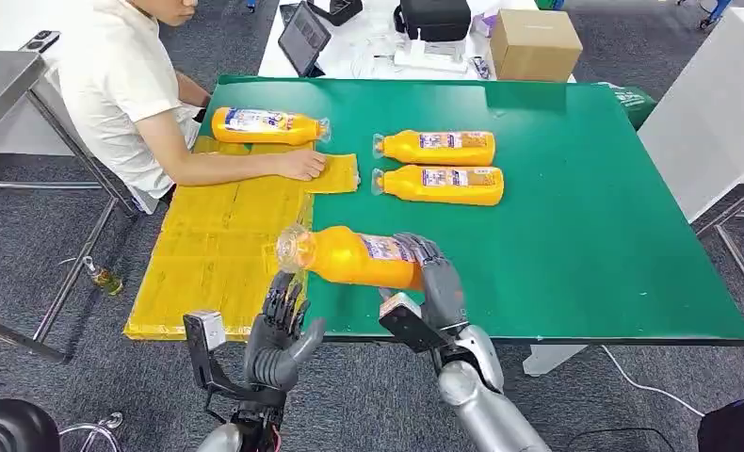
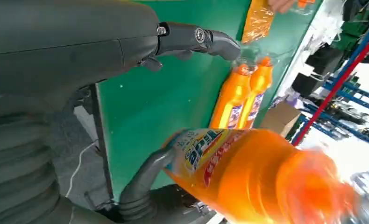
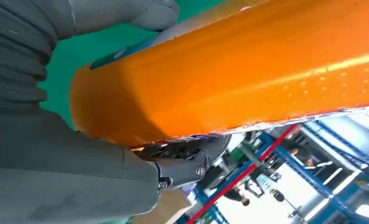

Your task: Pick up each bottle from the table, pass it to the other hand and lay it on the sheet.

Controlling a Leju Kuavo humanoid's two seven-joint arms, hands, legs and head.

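Note:
My right hand (image 1: 434, 278) grips an orange bottle (image 1: 354, 256) by its base end, holding it level above the table's near edge with the clear cap pointing left. The same bottle (image 3: 248, 70) shows close up in the right wrist view and again as the bottle (image 2: 262, 179) in the left wrist view. My left hand (image 1: 279, 330) is open just below the cap end, fingers up, not touching it. Two more orange bottles (image 1: 439, 147) (image 1: 442, 185) lie side by side on the green table (image 1: 585, 245). Another bottle (image 1: 265, 125) lies at the far end of the yellow sheet (image 1: 218, 245).
A person in a white shirt (image 1: 123, 85) sits at the table's left, one hand (image 1: 302, 165) pressing on the sheet. Behind the table stand a cardboard box (image 1: 536, 42), a tablet (image 1: 304, 38) and a black bag (image 1: 434, 17). A white table (image 1: 726, 104) stands at the right.

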